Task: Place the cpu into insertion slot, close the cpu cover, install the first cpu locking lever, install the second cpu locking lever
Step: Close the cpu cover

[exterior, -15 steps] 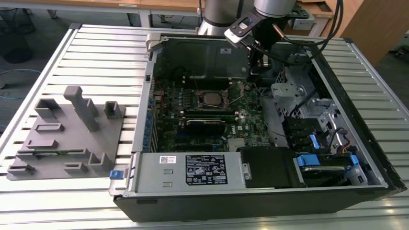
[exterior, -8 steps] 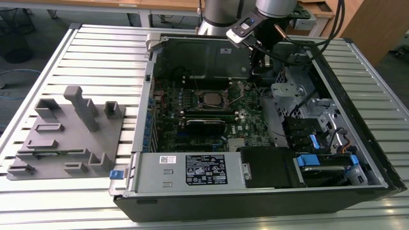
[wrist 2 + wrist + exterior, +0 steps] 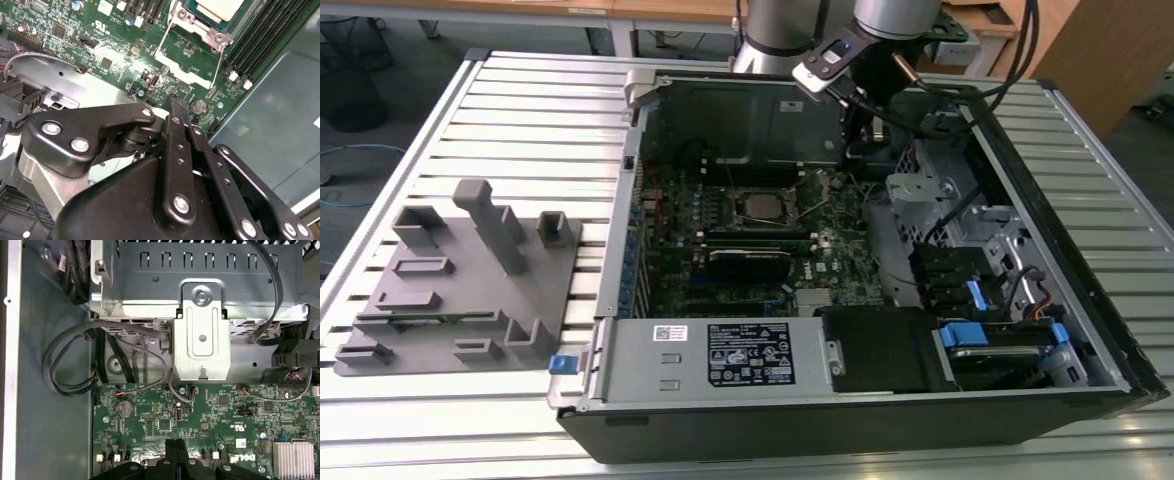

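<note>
The cpu lies in the insertion slot on the green motherboard, its silver-grey top facing up. In the second wrist view the silvery cpu cover stands open, raised off the cpu on the gripper's side. Two thin wire levers run along the socket's sides. My gripper hangs inside the case, to the exterior view's right of the socket and apart from it. Its black fingertips are shut together with nothing between them, over the board's edge in the first wrist view.
A grey metal drive cage and black cable loops stand close to the gripper. Long black memory slots flank the socket. The power supply fills the case front. A grey fixture block sits on the slatted table.
</note>
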